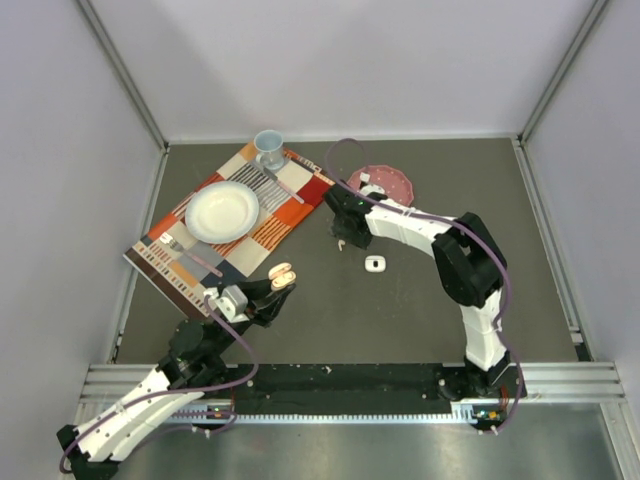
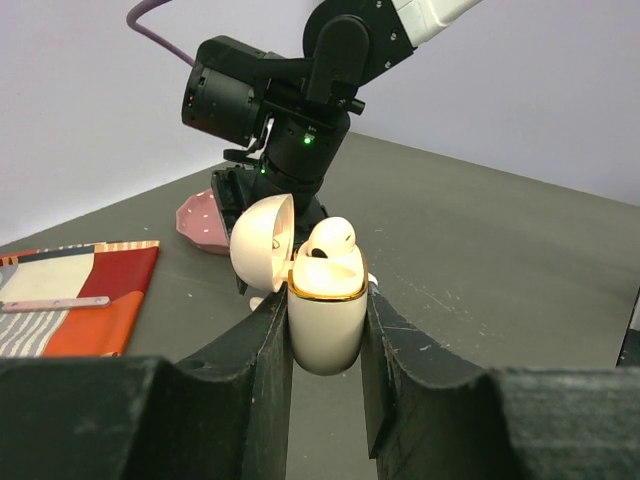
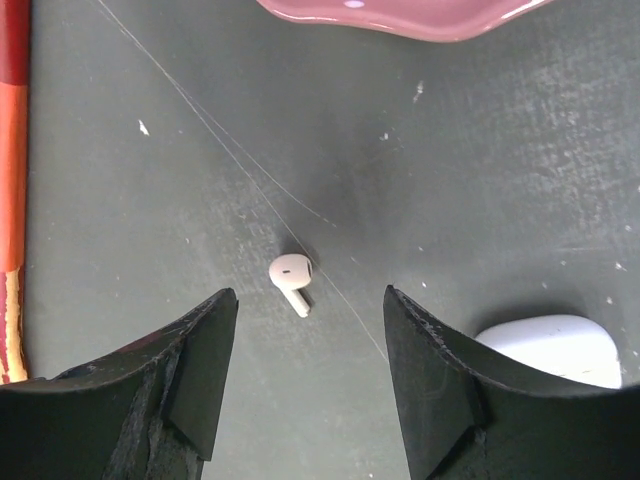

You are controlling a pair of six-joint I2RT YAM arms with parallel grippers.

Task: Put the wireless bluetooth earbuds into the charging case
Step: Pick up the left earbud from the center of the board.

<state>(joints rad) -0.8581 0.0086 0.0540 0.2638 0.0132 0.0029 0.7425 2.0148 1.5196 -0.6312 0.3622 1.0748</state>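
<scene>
My left gripper [image 2: 324, 298] is shut on an open cream charging case [image 2: 327, 322] with a gold rim, held above the table; it also shows in the top view [image 1: 282, 276]. Its lid [image 2: 262, 243] is swung back to the left. One earbud [image 2: 333, 240] sits in the case, head up. My right gripper [image 3: 310, 300] is open and points down over a loose whitish earbud [image 3: 291, 277] lying on the table between and just beyond its fingertips. From above, the right gripper [image 1: 345, 238] is near the pink plate. A second, closed white case [image 1: 375, 264] lies on the table, also in the right wrist view [image 3: 550, 345].
A pink plate [image 1: 388, 183] lies just behind the right gripper. A striped placemat [image 1: 290, 205] at the back left carries a white plate [image 1: 222, 211], a cup [image 1: 268, 148] and cutlery. Grey walls enclose the table on three sides.
</scene>
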